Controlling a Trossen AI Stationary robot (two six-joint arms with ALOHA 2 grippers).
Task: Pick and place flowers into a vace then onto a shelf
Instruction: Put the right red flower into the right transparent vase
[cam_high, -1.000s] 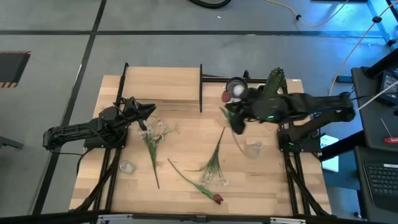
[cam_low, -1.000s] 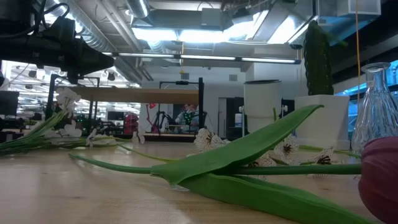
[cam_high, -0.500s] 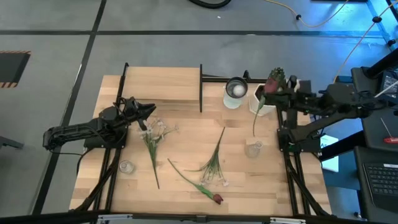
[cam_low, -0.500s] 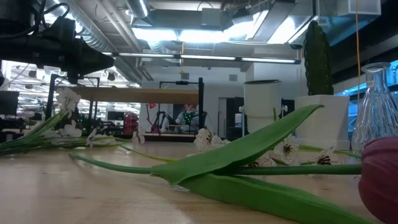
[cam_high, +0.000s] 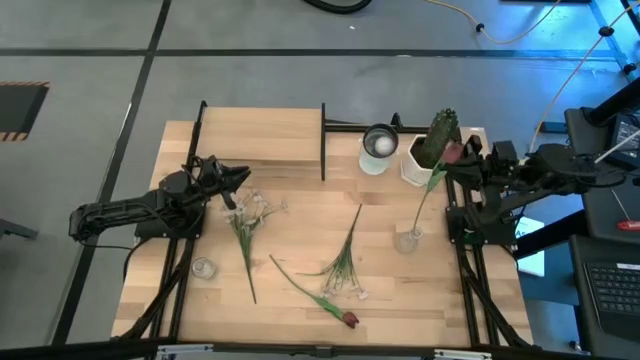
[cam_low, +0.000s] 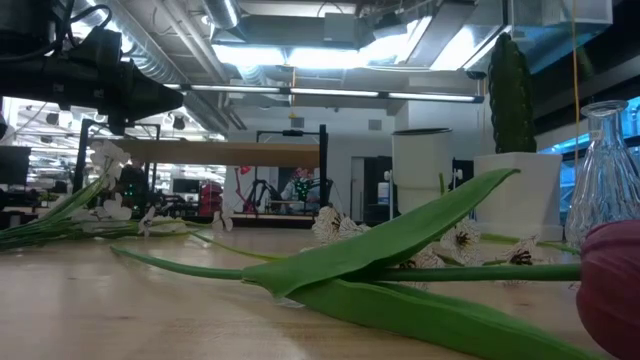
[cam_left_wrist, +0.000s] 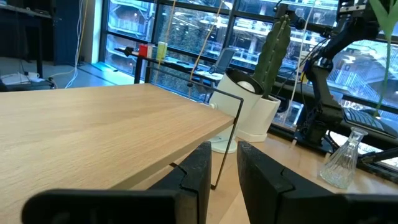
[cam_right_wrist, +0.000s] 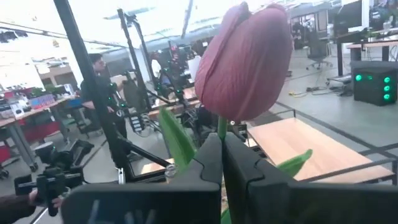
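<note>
While your left gripper (cam_high: 238, 178) idles slightly parted, your right gripper (cam_high: 462, 160) clamps a red tulip (cam_right_wrist: 245, 59) over the glass vase (cam_high: 406, 240)

The right gripper (cam_high: 462, 157) holds a red tulip (cam_high: 432, 185) over a small glass vase (cam_high: 406, 240) at the bench's (cam_high: 300, 210) right edge; the left gripper (cam_high: 240, 176) hangs beside the shelf (cam_high: 262, 136), above white-blossomed flowers (cam_high: 247, 225).

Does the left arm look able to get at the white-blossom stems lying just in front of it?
Probably yes: the left gripper hangs right beside the white-blossom stems, with nothing lying between. The shelf stands off to one side.
</note>
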